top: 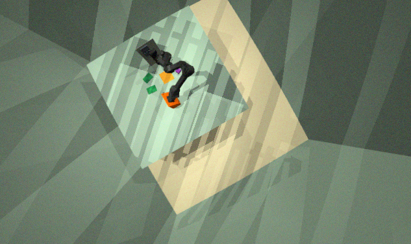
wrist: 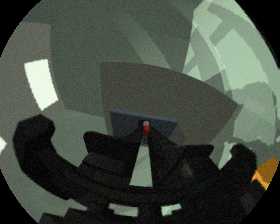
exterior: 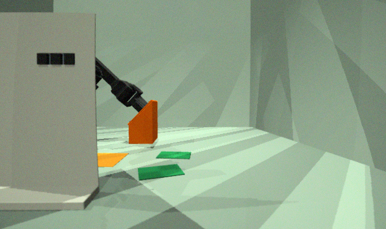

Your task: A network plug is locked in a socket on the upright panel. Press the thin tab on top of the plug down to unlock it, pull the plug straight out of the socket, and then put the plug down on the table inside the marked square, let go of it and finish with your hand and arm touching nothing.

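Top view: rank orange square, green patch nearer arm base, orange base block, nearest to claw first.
1. Orange square, closest, just below the claw.
2. Green patch, further out, left in frame.
3. Orange base block, farthest, at arm's foot.

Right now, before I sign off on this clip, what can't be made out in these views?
- Exterior: the gripper and plug are hidden behind the upright panel; only the arm shows.
- Top: the gripper at the panel is too small to show plug or tab.
- Wrist: the plug is blurred between dark fingers; whether the tab is pressed is unclear.
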